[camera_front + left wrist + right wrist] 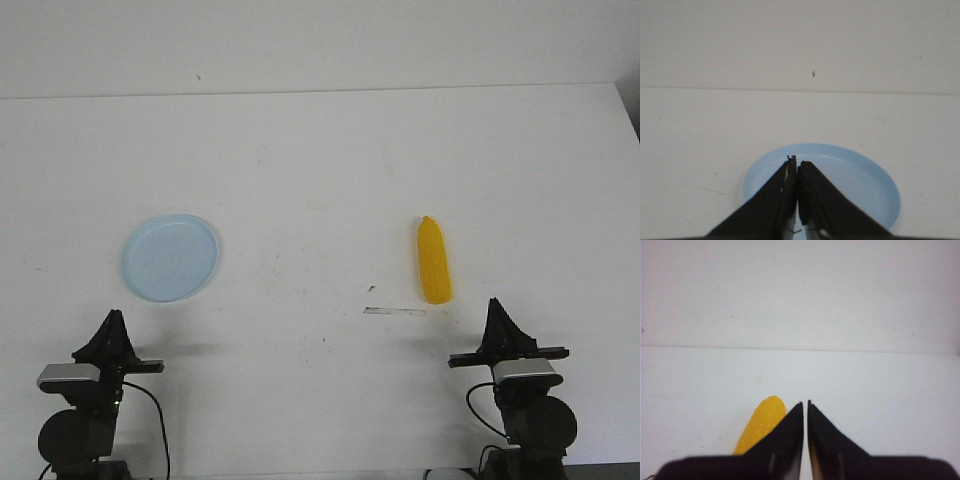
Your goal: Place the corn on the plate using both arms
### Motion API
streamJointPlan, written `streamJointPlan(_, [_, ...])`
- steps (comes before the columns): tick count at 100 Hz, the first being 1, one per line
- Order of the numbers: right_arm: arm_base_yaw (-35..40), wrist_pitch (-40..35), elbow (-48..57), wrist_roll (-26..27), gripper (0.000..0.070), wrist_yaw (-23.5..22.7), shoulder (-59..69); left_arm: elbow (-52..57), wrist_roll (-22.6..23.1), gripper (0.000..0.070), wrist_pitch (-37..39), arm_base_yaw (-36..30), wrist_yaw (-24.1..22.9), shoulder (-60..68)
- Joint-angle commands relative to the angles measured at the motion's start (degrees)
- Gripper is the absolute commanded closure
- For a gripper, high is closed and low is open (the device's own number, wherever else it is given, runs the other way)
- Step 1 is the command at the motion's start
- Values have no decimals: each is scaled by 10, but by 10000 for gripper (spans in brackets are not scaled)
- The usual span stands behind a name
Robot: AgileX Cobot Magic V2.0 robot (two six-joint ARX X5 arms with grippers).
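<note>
Pointed black left tool (115, 318) near round pale-blue plate (170, 257), smooth tapered corn (433, 261)

The front camera looks forward and down over the whole table (320, 150); each wrist camera sits low, facing forward, near the plate (865, 175) or corn (760, 425).
</note>
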Motion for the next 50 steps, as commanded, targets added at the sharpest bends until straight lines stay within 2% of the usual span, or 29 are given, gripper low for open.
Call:
streamJointPlan(1, [0,6,-1,0,684,0,0,-1,-43,699,3,0,-5,0])
streamJointPlan(25, [0,6,-1,0,684,0,0,74,-48,698,2,0,-9,37])
streamJointPlan(50, [0,6,-1,0,684,0,0,201,-44,699,2,0,-9,172])
